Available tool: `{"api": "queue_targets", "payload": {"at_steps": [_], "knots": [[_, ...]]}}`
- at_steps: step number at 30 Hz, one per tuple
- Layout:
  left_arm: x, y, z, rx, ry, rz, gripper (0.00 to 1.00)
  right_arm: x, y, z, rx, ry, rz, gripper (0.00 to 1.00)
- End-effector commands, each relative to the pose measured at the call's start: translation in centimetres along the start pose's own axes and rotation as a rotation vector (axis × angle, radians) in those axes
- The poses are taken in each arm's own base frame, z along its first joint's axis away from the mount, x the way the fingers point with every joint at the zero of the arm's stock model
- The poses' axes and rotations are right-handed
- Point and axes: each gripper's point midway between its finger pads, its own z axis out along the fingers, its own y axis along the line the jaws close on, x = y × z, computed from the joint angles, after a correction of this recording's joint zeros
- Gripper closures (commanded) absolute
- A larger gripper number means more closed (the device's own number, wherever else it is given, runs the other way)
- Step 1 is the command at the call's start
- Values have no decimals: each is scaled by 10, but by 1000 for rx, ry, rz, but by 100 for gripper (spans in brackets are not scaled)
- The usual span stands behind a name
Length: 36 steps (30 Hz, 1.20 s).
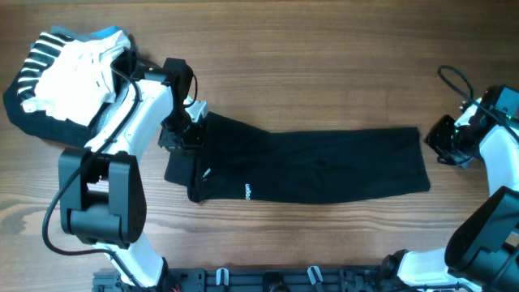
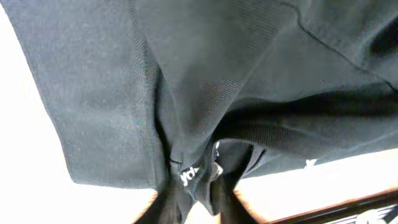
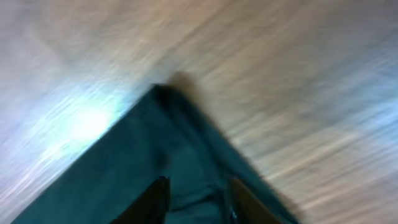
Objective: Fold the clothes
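The black T-shirt point(image 1: 324, 166) lies as a long band across the middle of the wooden surface point(image 1: 324, 49). The left hand point(image 2: 198, 194) is opening on a bunch of its left end. The right hand point(image 3: 199, 200), fingers apart, hovers over the blurred right corner. A clean fold likely needs that corner pinched fully, then one end carried level over the other, edges matched. The white print point(image 1: 248, 192) near the hem is too small to read.

The bench point(image 1: 324, 73) is light brown wood, its grain running from the left edge to the right edge. Soft, even light covers it. The right wrist view shows a bright glare patch point(image 3: 87, 121) on the wood. A dark rail point(image 1: 268, 280) lines the near edge.
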Motion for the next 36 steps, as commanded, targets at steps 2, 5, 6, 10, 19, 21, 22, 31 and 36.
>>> {"api": "queue_targets", "payload": {"at_steps": [2,5,6,10,19,21,22,31,36], "knots": [[3,0,-4,-5,-12,5,68,21,23,5,-140,65,-55,41],[0,-6,-4,28,-23,8,68,39,15,17,-118,122,-30,37],[-2,-11,-5,58,-31,11,67,45,16,21,-140,137,-36,37],[-19,-25,-7,133,-100,32,49,72,48,26,-334,213,-138,37],[-38,-25,-5,135,-173,52,38,112,28,58,-159,280,36,61],[-40,-25,-3,136,-180,54,39,96,19,61,-100,212,52,87],[-39,-25,-2,136,-178,53,39,88,18,61,-90,187,49,94],[-2,-24,46,193,-65,27,35,42,14,8,-88,108,78,96],[9,-19,71,192,-55,23,41,46,-8,7,40,107,82,63]]}}
